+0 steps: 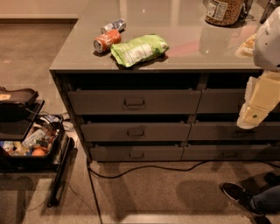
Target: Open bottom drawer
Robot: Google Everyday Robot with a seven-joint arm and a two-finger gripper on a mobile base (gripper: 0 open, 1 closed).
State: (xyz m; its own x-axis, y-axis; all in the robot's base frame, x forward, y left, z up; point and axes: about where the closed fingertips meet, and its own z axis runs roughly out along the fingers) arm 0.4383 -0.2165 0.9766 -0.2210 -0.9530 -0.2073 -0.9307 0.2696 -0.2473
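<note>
The bottom drawer [136,153] is the lowest, slimmest grey-brown front in the left column of the cabinet. It has a small dark loop handle [136,155] in the middle and sits flush, closed. My gripper [253,114], cream-coloured under a white arm [271,39], hangs at the right edge of the view. It is in front of the right column at top-drawer height, well to the right of and above the bottom drawer's handle, touching nothing I can see.
The neighbouring slim drawer [229,153] is lower right. On the countertop [183,48] lie two cans [107,40], a green chip bag [139,49] and a jar [224,11]. An open case of items [30,144] is on the floor left, a cable [144,169] runs along the cabinet base, and a person's shoe [236,194] is lower right.
</note>
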